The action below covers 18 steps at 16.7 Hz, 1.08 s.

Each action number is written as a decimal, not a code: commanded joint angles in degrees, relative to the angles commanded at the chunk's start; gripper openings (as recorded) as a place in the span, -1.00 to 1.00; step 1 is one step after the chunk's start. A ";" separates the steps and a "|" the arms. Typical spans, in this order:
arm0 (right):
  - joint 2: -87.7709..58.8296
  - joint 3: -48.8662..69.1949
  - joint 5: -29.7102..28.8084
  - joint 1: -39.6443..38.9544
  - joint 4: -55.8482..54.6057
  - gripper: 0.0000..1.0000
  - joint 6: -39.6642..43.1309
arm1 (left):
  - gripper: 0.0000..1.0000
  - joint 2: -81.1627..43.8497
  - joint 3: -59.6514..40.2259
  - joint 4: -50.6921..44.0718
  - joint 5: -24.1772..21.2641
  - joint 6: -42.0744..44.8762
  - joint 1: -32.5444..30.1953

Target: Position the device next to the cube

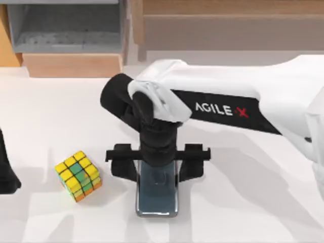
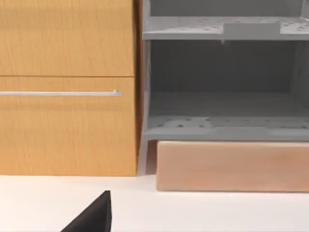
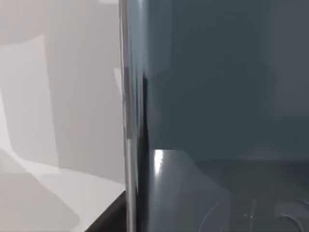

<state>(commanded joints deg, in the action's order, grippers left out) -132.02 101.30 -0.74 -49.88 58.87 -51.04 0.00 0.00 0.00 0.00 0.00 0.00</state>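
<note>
From above, we look straight down on the white table (image 1: pixel 45 116), our right arm (image 1: pixel 238 109) reaching in from the right, with the wooden cabinet (image 1: pixel 71 65) and grey shelf (image 1: pixel 66 30) along the far edge. Our left wrist camera sits low over the table at the left, facing level toward that far edge, so it shares the grey shelf (image 2: pixel 222 87) and wooden cabinet (image 2: pixel 67 87) with the top view. Our right wrist camera looks down from very close on the device (image 3: pixel 217 96), which the top view also shows (image 1: pixel 157 195), near centre
</note>
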 joint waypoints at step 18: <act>0.00 0.00 0.00 0.00 0.00 0.96 0.00 | 1.00 0.00 0.00 0.00 0.00 0.00 0.00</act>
<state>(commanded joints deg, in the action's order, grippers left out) -132.02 101.30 -0.74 -49.88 58.87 -51.04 0.00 0.00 0.00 0.00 0.00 0.00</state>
